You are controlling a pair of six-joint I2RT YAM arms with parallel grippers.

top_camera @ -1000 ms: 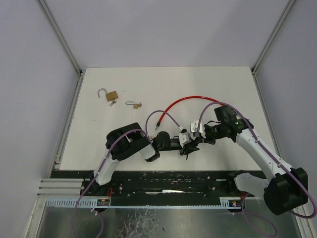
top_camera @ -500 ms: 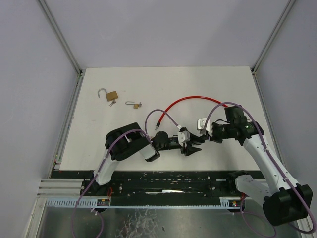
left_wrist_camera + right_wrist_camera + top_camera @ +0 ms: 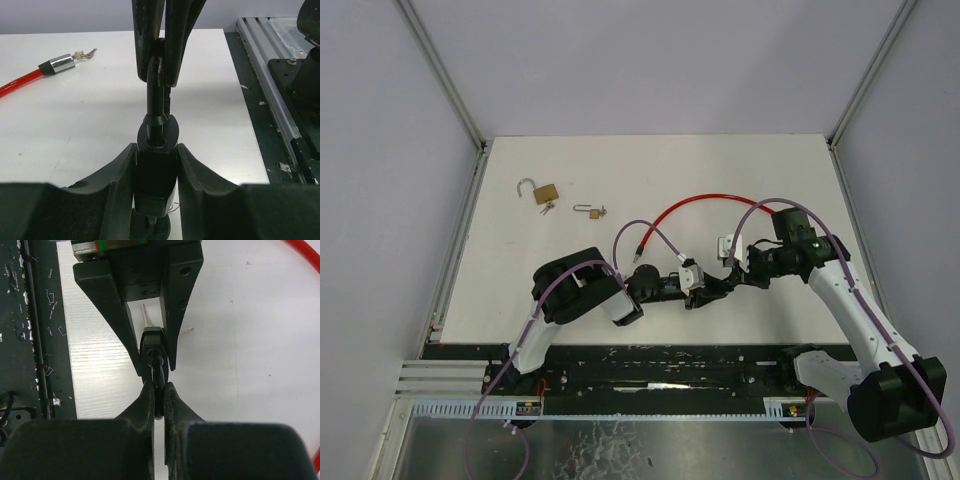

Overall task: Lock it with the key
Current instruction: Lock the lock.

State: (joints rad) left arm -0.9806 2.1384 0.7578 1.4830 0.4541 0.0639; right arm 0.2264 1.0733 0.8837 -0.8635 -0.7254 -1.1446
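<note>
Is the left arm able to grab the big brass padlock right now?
Probably not yet. The way to the padlock looks free, but the left claw is clamped on a black piece that the right claw also pinches.

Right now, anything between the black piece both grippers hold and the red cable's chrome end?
Nothing visible. Bare white table lies between the black piece, clamped by the left gripper and right gripper, and the chrome end of the red cable; small keys lie past it.

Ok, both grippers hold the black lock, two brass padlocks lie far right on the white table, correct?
No, top external view: the two brass padlocks lie far left on the white table. The left gripper and right gripper do hold the black lock.
</note>
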